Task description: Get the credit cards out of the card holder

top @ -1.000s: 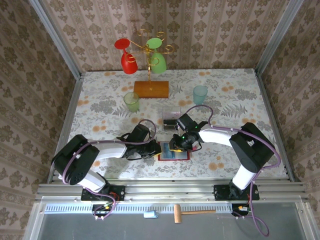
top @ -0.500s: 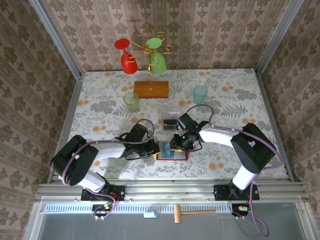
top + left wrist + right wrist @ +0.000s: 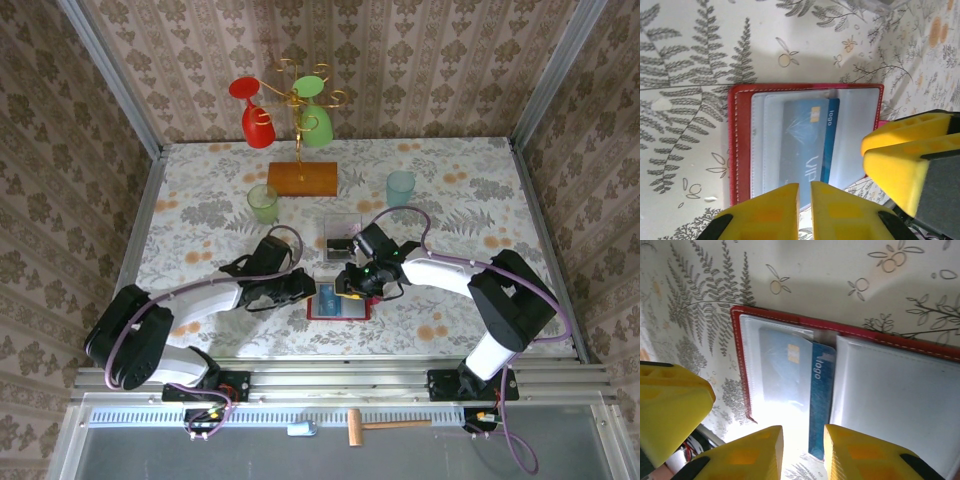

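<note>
Card holder (image 3: pixel 338 308) — a small red folding wallet with pale, clear inner pockets — lies spread open and flat on the floral-print table (image 3: pixel 200 215), with both grippers at its edges.

The left gripper (image 3: pixel 303 290), with blocky yellow fingers, sits at the holder's left far corner. In its own wrist view the left gripper (image 3: pixel 805 187) has its jaws almost together, with only a thin slit between them, right over the holder's edge. Whether they pinch that edge cannot be told.

The right gripper (image 3: pixel 347 284) hangs over the holder's far edge, close beside the left one. Its wrist view shows the right gripper (image 3: pixel 803 432) parted by a narrow gap above the open pockets, gripping nothing that can be seen.

A clear plastic box (image 3: pixel 342 235) stands just beyond the right gripper, apart from the holder.

One credit card (image 3: pixel 820 400) — blue and white, thin plastic — is tucked in a clear pocket. Its dark blue end pokes out towards the fold and reaches into the gap between the right gripper's fingers. From the left wrist, the same card (image 3: pixel 829 140) lies just ahead of the left fingertips.
</note>
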Robot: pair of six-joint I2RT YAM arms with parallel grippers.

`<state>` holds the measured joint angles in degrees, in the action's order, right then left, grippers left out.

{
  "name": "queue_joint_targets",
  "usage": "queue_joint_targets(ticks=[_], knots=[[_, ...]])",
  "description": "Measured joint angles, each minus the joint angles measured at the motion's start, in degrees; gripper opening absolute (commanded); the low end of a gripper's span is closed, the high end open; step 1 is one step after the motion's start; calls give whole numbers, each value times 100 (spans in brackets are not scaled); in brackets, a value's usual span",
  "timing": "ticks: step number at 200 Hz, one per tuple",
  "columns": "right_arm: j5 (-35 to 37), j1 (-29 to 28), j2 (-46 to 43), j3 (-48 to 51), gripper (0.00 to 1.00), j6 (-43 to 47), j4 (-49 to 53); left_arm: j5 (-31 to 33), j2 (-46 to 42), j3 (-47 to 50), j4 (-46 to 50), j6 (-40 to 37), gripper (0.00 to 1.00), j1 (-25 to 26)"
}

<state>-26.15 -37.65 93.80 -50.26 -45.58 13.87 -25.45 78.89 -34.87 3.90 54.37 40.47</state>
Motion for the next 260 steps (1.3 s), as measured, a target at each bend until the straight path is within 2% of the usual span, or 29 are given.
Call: queue_joint_targets(ticks=[34, 56, 136, 260], knots=[[-175, 0, 44, 0, 29, -70, -151, -24, 140, -13, -13, -4, 11, 138], [-289, -2, 146, 0, 29, -103, -214, -50, 435, -11, -81, 0, 7, 245], [-584, -83, 498, 0, 30, -114, -404, -63, 656, 90, -273, 2, 6, 302], [-341, -138, 579, -153, 30, 61, -9, -63, 656, 149, -328, 2, 6, 299]])
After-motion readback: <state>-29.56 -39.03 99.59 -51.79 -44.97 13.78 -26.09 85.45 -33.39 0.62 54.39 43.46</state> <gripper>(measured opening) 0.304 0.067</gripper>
